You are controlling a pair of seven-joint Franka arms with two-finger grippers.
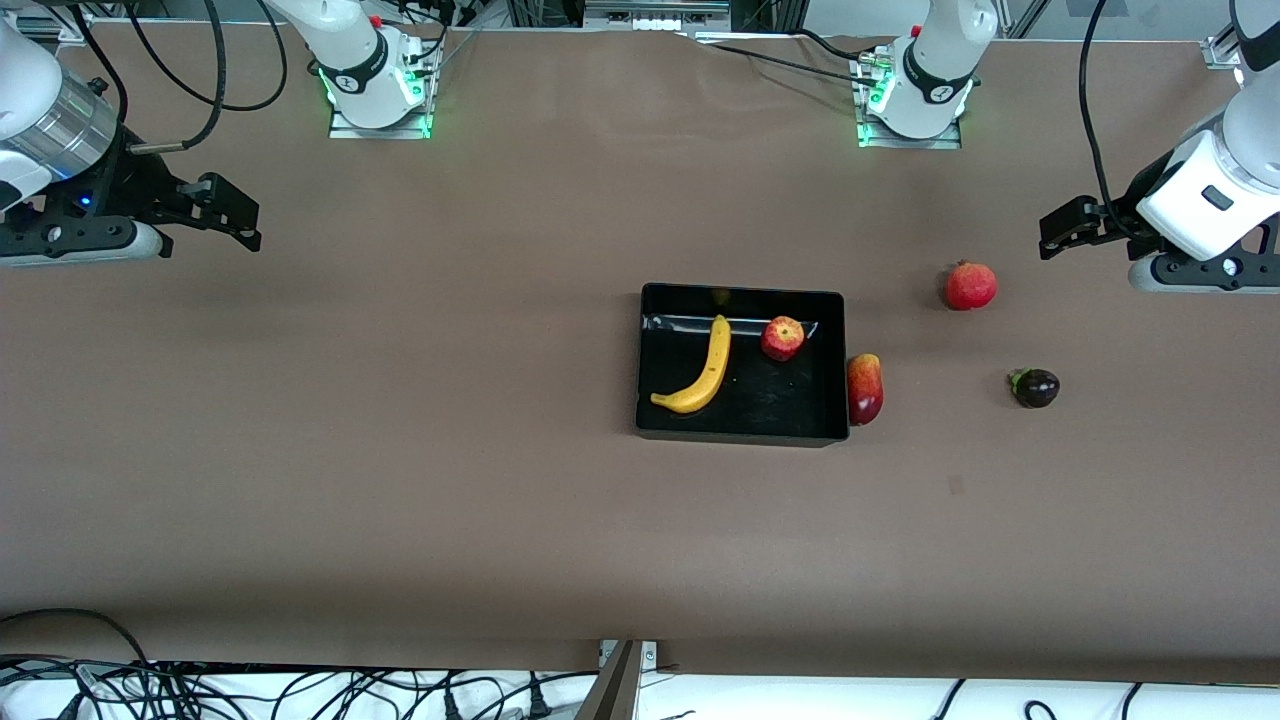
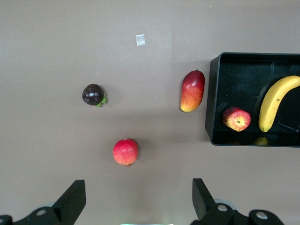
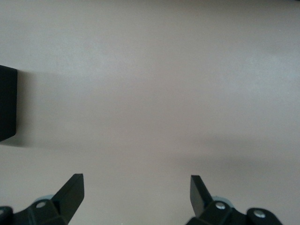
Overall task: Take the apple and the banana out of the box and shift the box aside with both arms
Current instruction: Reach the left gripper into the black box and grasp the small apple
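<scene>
The black tray [image 1: 790,405] lies mid-table. In it are the yellow banana [image 1: 705,370] and the small red apple [image 1: 782,338], apart from each other. The left wrist view shows the tray [image 2: 212,93], banana [image 2: 276,101] and apple [image 2: 236,118] too. My left gripper [image 1: 1055,230] is open and empty, up over the table at the left arm's end; it also shows in the left wrist view [image 2: 137,185]. My right gripper [image 1: 240,213] is open and empty over bare table at the right arm's end, as its wrist view [image 3: 136,179] shows, with a tray corner [image 3: 7,103] at that view's edge.
A red-yellow mango [image 1: 864,388] lies against the tray's outer wall toward the left arm's end. A red pomegranate [image 1: 970,286] and a dark mangosteen [image 1: 1035,387] lie farther toward that end. All three show in the left wrist view: mango [image 2: 192,90], pomegranate [image 2: 125,152], mangosteen [image 2: 93,94].
</scene>
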